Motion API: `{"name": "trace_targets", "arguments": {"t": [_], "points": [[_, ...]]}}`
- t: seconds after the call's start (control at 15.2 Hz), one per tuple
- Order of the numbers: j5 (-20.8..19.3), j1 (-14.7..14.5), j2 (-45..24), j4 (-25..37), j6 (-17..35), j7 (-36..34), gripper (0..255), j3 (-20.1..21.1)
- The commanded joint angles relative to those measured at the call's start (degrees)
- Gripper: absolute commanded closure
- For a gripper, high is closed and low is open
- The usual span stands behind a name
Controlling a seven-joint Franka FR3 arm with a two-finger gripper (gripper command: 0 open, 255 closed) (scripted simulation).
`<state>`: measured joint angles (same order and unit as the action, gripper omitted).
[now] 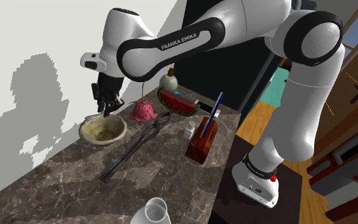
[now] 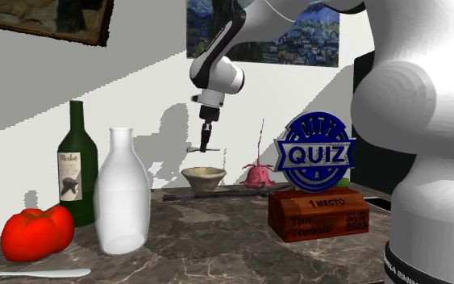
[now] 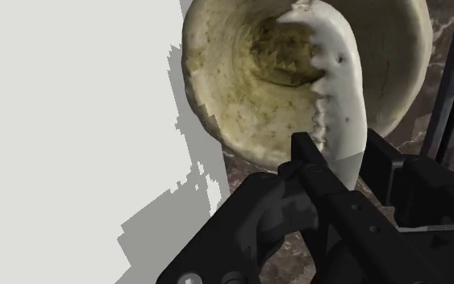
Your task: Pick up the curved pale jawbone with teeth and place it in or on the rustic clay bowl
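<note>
A pale curved jawbone (image 3: 342, 81) with a row of teeth is clasped between my black fingers (image 3: 310, 161). My gripper (image 3: 342, 157) is shut on its lower end. It hangs directly over the rough, tan clay bowl (image 3: 209, 89), clear of the rim. In the shoulder view the gripper (image 1: 107, 105) points down just above the bowl (image 1: 102, 130), which sits near the wall on the dark marble counter. In the second exterior view the jawbone (image 2: 194, 149) sticks out sideways from the gripper (image 2: 206, 145), a short way above the bowl (image 2: 203, 177).
Long dark tongs (image 1: 139, 143) lie beside the bowl, with a pink object (image 1: 142, 111) and a watermelon slice (image 1: 177, 102) behind them. A quiz trophy (image 1: 203, 137), a small shaker (image 1: 189, 130) and a white bottle (image 1: 153, 212) stand nearer. A green bottle (image 2: 77, 165) and a tomato (image 2: 35, 234) stand beside the white bottle.
</note>
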<state>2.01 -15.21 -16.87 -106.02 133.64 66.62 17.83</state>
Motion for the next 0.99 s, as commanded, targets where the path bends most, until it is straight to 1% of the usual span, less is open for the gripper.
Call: {"name": "trace_targets", "arguments": {"t": [0.0, 0.73, 0.92], "points": [[-0.2, -0.1, -0.8, -0.5, 1.3, 0.0, 255, -0.1], [-1.5, -0.7, -5.3, -3.3, 8.4, -0.1, 255, -0.8], [-1.5, -0.7, -5.5, -3.4, 8.7, -0.1, 255, -0.8]]}}
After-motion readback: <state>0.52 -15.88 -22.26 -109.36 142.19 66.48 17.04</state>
